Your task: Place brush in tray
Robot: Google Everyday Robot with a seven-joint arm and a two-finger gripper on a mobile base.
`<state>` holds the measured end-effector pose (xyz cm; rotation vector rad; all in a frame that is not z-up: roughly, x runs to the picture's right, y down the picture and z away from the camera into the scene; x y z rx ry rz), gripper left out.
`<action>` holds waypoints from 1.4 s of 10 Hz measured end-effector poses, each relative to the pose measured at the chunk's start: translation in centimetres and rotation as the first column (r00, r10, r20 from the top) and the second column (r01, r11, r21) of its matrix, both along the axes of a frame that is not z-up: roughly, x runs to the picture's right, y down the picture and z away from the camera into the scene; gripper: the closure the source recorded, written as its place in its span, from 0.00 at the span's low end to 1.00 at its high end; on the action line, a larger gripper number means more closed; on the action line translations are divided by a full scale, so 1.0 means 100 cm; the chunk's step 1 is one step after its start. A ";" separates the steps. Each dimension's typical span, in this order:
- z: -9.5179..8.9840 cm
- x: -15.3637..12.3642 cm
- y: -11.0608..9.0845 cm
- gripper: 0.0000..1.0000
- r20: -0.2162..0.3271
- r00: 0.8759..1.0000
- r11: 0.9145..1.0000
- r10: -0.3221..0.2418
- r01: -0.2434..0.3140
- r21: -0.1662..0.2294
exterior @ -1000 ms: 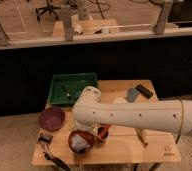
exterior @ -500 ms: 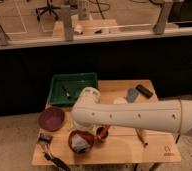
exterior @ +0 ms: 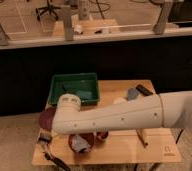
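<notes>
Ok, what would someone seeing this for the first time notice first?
The big white arm comes first, sweeping from the right across the wooden table to its left side. There the gripper hangs open just in front of a purple dish. Next comes the green tray at the table's back left.

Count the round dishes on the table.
2. The purple dish sits at the table's left edge; the brown-red bowl sits in front, partly under the arm. The arm may hide more. The pincer hangs between the two dishes.
</notes>
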<state>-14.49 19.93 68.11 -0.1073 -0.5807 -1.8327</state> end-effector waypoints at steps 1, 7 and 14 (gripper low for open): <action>-0.003 -0.006 0.005 0.20 0.062 0.995 0.996 -0.081 0.079 0.031; -0.020 -0.011 0.030 0.20 0.255 0.917 0.951 -0.305 0.279 0.134; 0.010 -0.061 0.083 0.20 0.326 0.805 0.866 -0.496 0.489 0.108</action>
